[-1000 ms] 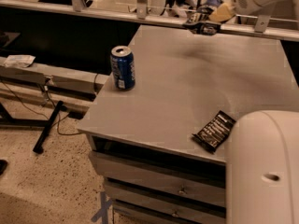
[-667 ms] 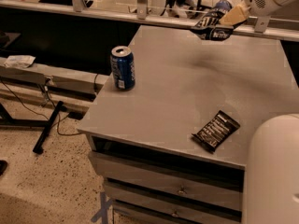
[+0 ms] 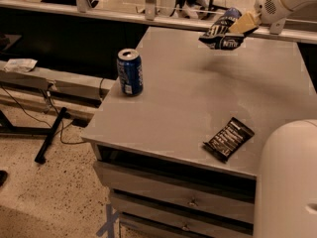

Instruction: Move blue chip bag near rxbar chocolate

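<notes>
The blue chip bag (image 3: pixel 221 31) is made of crinkled, glossy foil and is clamped in the matt tan hand (image 3: pixel 243 23), which is raised above the far right edge of the worktop (image 3: pixel 198 93). The worktop is finished in a smooth, matt grey. The soda can (image 3: pixel 130 72) is made of shiny printed metal. The rxbar chocolate (image 3: pixel 229 138) is wrapped in slick black film. The robot shell (image 3: pixel 287 182) is moulded in smooth white plastic. The floor (image 3: pixel 49 192) is speckled and hard.

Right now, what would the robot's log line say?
gripper: above far end of table, shut on blue chip bag | bag: airborne | rxbar chocolate: flat near front edge, apart from bag
</notes>
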Controlling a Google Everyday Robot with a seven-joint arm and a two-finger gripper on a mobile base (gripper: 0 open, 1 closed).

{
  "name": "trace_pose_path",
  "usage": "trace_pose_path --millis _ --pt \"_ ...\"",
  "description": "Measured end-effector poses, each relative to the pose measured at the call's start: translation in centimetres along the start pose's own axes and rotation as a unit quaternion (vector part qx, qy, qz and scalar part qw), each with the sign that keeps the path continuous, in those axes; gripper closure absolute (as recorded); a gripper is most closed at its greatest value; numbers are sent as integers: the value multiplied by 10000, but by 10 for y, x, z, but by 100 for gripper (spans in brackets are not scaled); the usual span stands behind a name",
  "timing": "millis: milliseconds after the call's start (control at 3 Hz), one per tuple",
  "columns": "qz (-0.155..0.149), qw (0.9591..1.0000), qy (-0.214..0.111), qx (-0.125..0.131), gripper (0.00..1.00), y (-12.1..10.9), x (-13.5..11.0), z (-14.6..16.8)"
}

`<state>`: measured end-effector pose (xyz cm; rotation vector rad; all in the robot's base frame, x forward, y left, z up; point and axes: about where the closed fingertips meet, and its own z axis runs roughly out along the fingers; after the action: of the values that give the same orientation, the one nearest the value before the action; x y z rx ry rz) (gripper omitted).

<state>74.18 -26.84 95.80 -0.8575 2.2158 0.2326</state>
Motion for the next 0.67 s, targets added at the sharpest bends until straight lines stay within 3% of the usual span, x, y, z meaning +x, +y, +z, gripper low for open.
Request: trace_pose_path --millis 333,667 --pt "226 9992 336 -22 100 6 21 -11" --pt "702 9947 755 54 100 21 53 -40"
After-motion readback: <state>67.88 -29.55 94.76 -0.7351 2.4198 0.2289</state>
